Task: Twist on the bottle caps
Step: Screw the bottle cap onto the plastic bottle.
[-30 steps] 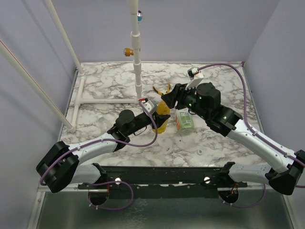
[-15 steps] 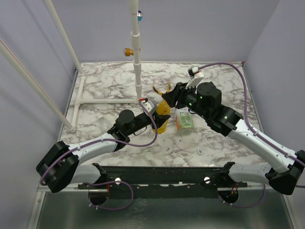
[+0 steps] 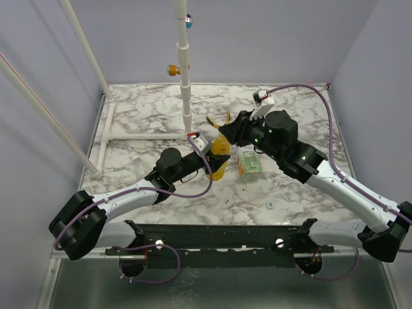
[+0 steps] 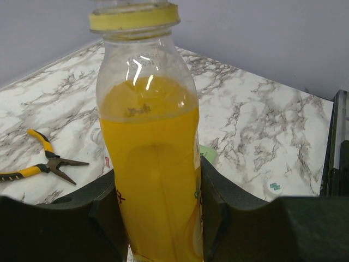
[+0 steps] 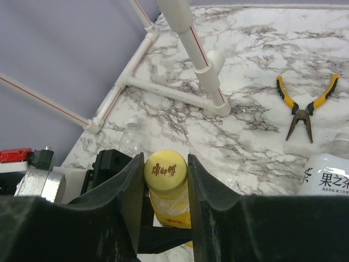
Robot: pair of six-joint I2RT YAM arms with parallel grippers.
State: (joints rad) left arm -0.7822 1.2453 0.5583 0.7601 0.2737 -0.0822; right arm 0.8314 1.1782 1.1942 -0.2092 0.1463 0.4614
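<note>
From above, two bottles showed near the middle of the marble table [image 3: 148, 116]. The yellow bottle [image 3: 219, 164] stood upright and the clear bottle [image 3: 249, 162] lay on its side just right of it. One whitish cap [image 3: 271, 205] lay alone, nearer the arm bases. One pair of pliers [image 3: 221, 120] lay behind, partly covered by the right arm. The left gripper [image 3: 211, 166] and the right gripper [image 3: 224, 137] met at the yellow bottle, but their jaws were too small to read in this view.

In the left wrist view, the left gripper was clamped on the yellow bottle's body, one finger on each side. The top of the bottle's neck was cut off by the frame. The pliers lay to the left and the whitish cap to the right. A bit of green behind the bottle was hard to identify.

In the right wrist view, the right gripper was closed on one yellow cap [image 5: 165, 170], which sat on the bottle's neck. The clear bottle was cut off at the right edge.
</note>
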